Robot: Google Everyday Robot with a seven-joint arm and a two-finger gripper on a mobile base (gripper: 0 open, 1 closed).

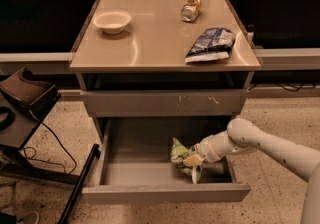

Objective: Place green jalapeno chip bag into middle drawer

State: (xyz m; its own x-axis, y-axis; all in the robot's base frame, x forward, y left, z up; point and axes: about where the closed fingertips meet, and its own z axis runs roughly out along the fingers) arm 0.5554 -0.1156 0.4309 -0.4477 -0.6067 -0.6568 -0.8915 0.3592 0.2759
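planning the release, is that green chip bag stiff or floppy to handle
Likely floppy: the green jalapeno chip bag looks crumpled where the pincer holds it inside the middle drawer. Probably light: a thin foil bag, so it may settle unevenly.

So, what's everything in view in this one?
green jalapeno chip bag: one, green with pale patches, inside the open middle drawer, right of centre
middle drawer: one, grey, pulled out
scuffed drawer front: one, grey, shut, above the open drawer
table: one, tan top
bowl: one, white, back left of the table
can: one, gold-toned, on its side, back of the table
blue-and-white snack bag: one, lying near the table's right edge
black stand: one, on the floor at left
arm: one, white, reaching in from the right
end effector: one, at the chip bag, in the drawer
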